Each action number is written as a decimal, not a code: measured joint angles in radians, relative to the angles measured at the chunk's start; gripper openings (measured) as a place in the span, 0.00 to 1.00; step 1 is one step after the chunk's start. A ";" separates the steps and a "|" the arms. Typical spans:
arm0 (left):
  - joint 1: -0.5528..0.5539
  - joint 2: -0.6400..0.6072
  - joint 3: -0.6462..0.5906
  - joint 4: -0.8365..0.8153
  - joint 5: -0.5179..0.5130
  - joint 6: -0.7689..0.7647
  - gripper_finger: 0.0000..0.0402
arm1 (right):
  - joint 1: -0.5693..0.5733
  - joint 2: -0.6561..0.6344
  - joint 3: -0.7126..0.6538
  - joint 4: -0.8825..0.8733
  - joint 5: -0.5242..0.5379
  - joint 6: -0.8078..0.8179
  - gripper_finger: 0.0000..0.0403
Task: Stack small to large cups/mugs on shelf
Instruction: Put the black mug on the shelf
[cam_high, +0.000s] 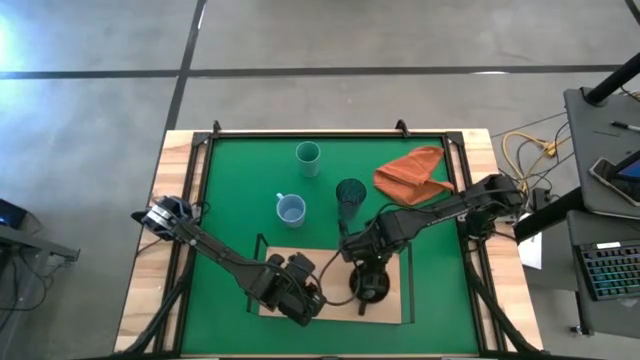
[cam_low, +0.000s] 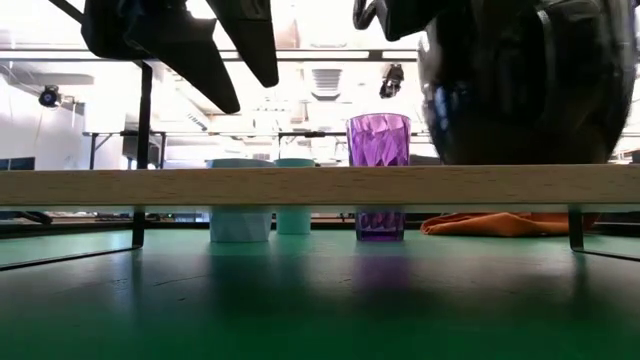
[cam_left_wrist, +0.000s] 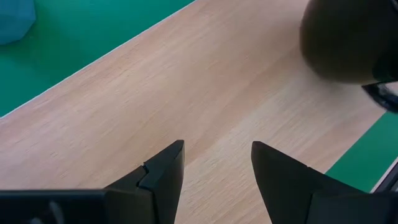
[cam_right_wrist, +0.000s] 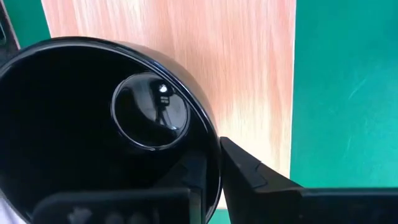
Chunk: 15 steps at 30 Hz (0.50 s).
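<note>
High view looks straight down on the shelf (cam_high: 330, 285); low view faces its edge, level, close.

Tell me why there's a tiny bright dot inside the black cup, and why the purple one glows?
In the right wrist view, the black cup is glossy, so its bottom mirrors a ceiling light as a small dot. In the low view, bright room lights behind the purple cup shine through it, while the shelf board hides its middle and the left hand shows only as a dark shape against that brightness.
</note>
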 joint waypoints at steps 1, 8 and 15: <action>0.000 0.000 0.000 0.000 0.000 0.000 0.43 | 0.004 -0.005 -0.001 -0.013 -0.004 -0.001 0.06; -0.001 0.000 -0.001 -0.001 0.000 0.000 0.43 | 0.048 -0.019 -0.006 -0.081 -0.001 -0.036 0.07; -0.001 0.000 -0.003 -0.017 0.000 -0.006 0.43 | 0.060 -0.020 -0.015 -0.067 0.018 -0.041 0.07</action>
